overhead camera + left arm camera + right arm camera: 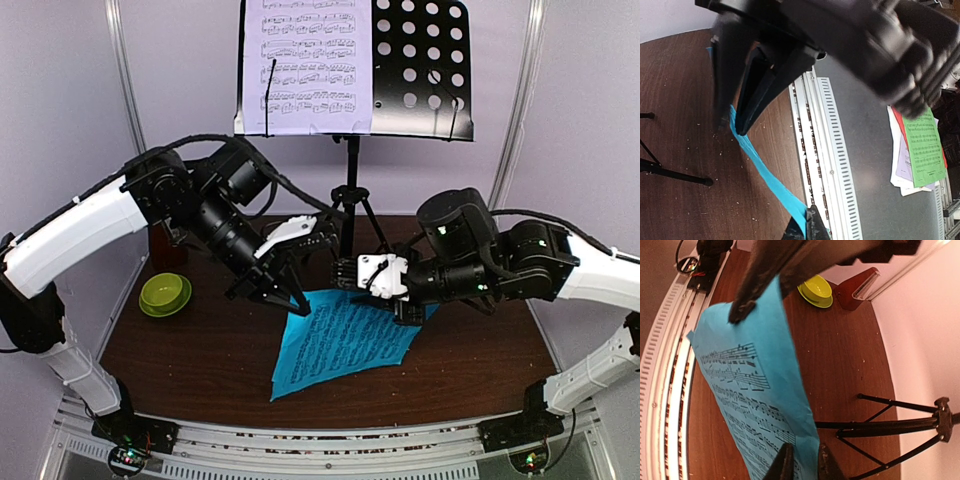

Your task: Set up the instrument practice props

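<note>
The black music stand (425,60) stands at the back on its tripod (350,205), with the white music sheet (305,65) on its left half. The cyan music sheet (345,345) hangs tilted above the table between both grippers. My left gripper (807,225) is shut on the sheet's left corner (765,170). My right gripper (804,452) is at the right corner (760,390), its fingers a narrow gap apart with the sheet's edge between them. The brown metronome (857,287) stands at the table's far left, mostly hidden behind my left arm in the top view.
A lime-green bowl (165,293) sits at the left of the table, next to the metronome. The tripod legs (900,425) spread over the table just behind the cyan sheet. Loose green and white sheets (925,147) lie beyond the metal front rail (822,150).
</note>
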